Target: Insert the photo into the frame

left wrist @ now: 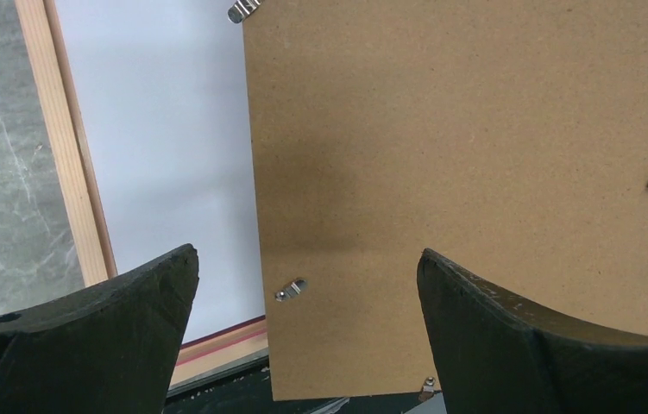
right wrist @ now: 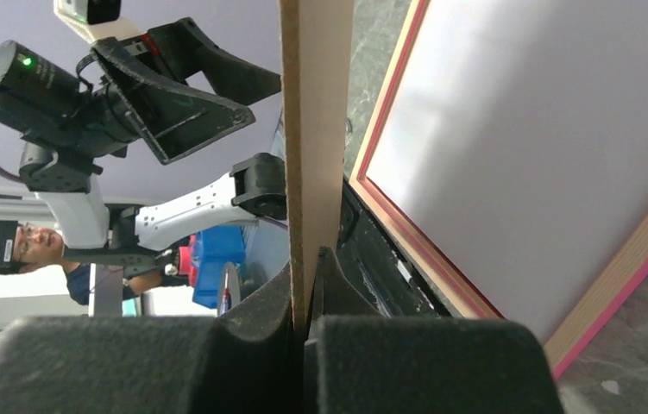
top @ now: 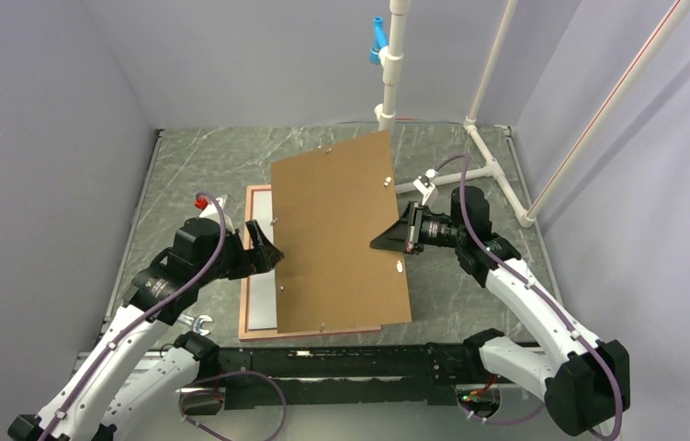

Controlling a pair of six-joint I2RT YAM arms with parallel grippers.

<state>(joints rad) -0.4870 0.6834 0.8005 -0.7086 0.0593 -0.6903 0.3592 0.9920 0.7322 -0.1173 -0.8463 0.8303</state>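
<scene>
Now the photo (left wrist: 165,155) lies white side up inside the frame (left wrist: 61,138) on the surface (top: 203,165). The right hand (top: 387,243) pinches the tilted brown board (top: 341,239). The left hand (top: 267,248) gapes wide, holding nothing.

Plain lavender-grey walls (top: 47,138) enclose the dark marbled desk (top: 203,165) under even light; white pipes (top: 391,73) rise behind the right claw (top: 379,245).

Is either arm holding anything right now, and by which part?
The right gripper is clamped on the brown backing board, pinching its right edge about midway along. The left gripper is open and holds nothing.
</scene>
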